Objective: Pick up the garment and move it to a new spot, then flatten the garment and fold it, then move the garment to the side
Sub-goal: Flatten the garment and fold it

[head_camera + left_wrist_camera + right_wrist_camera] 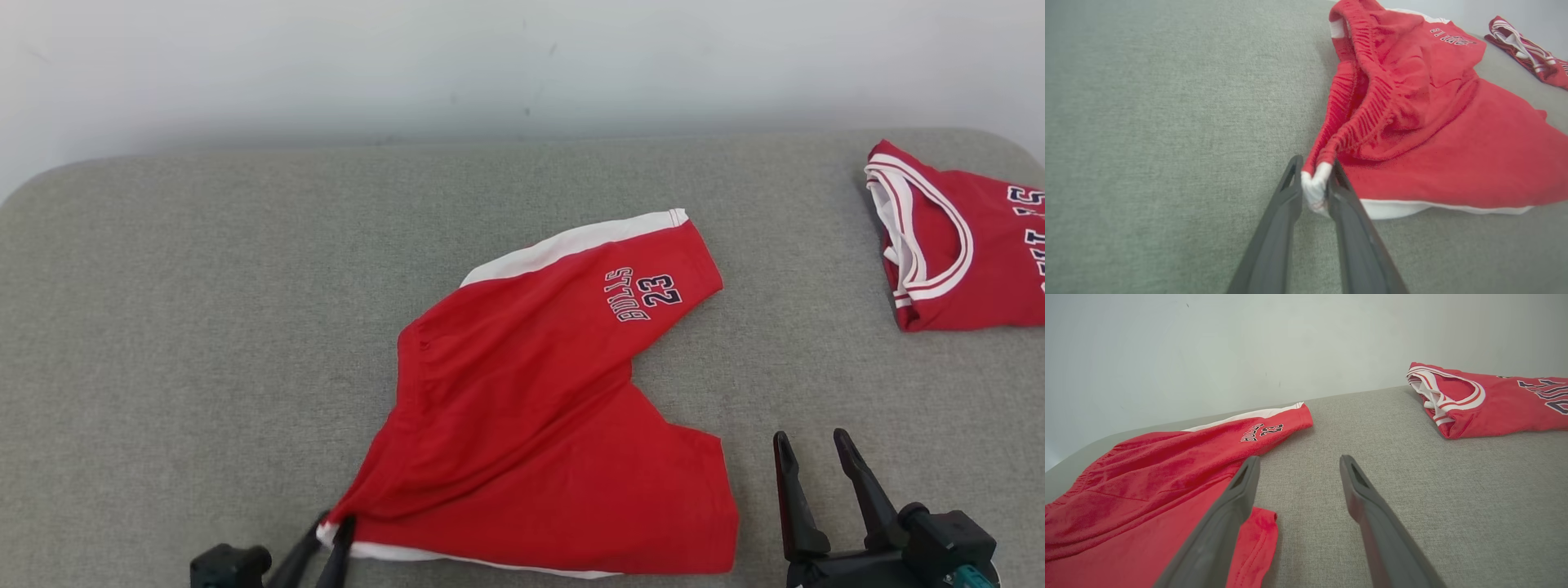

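Two red garments lie on the grey padded surface [204,327]: the shorts [539,425] in the middle toward the near side, and a jersey [955,245] well apart at the far right corner. Bare surface stretches wide to the left of the shorts and between them and the jersey; a pale wall [522,57] closes the far edge. The left gripper [1316,160], low at the near side, has its fingers pinched on the shorts' white-trimmed waistband corner. The right gripper [810,437] points forward just beside the near leg hem, jaws spread wide and empty.
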